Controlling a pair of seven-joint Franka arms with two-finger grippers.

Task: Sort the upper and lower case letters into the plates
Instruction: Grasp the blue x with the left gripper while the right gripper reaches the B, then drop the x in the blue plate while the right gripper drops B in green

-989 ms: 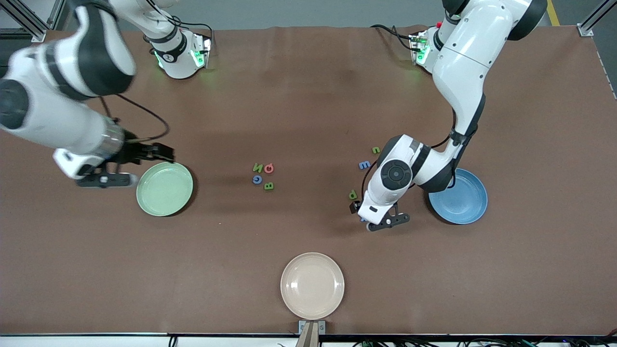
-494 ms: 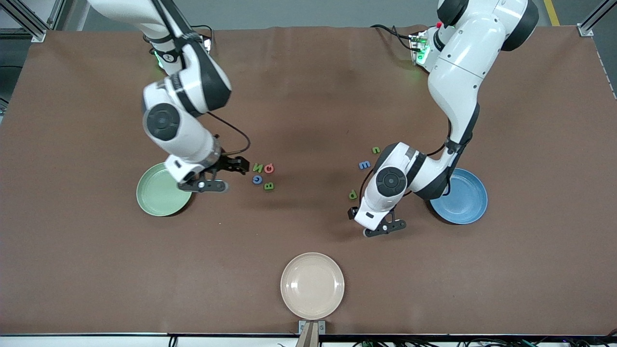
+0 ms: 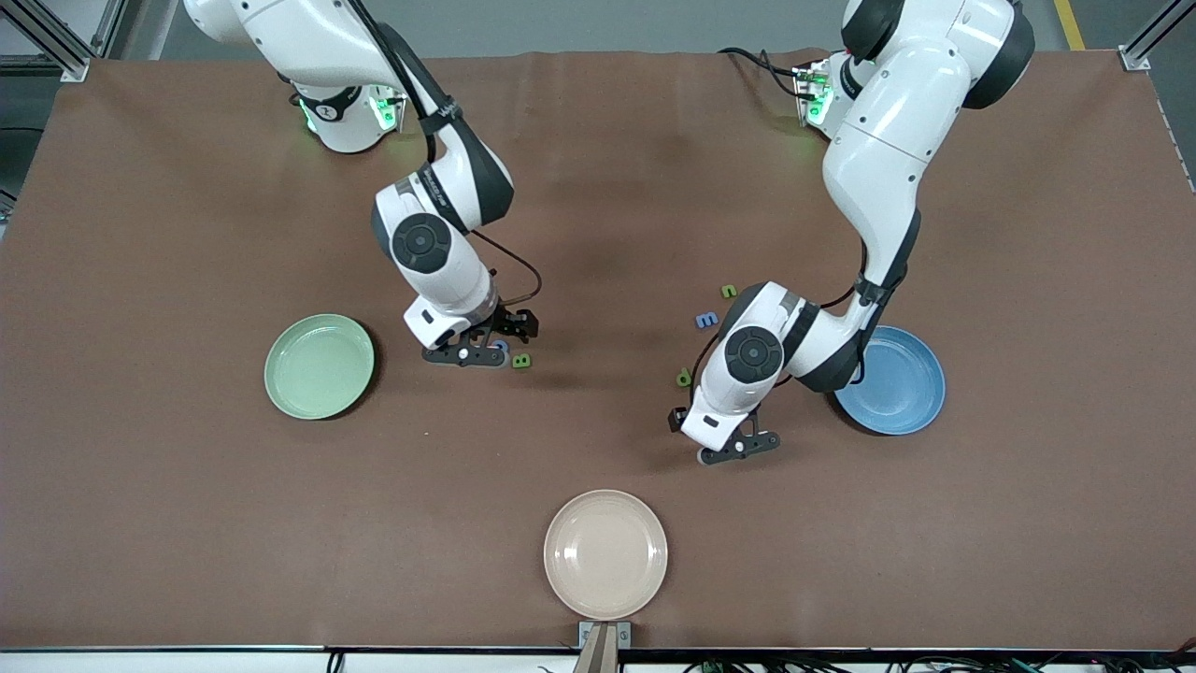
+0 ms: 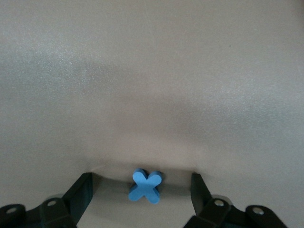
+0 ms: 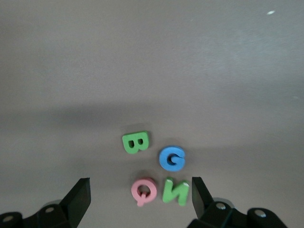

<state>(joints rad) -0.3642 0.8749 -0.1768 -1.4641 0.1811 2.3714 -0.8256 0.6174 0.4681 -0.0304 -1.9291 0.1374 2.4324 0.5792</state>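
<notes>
The brown table point(image 3: 187, 561) holds little. The pale green plate point(image 3: 319, 365) lies bare toward the right arm's end. The right gripper point(image 5: 140, 182) has swung off it in the last second and now hangs spread over the capitals. Its wrist view shows Q point(image 5: 143, 191) and N point(image 5: 175, 190) between the fingers, hidden from the front. The left gripper point(image 4: 141, 178), spread, straddles a blue x point(image 4: 146, 186) that only its wrist view shows. The blue plate point(image 3: 902, 393), toward the left arm's end, looks empty, though the arm covers part of it.

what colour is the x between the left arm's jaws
Blue. The x shows best in the left wrist view.
</notes>
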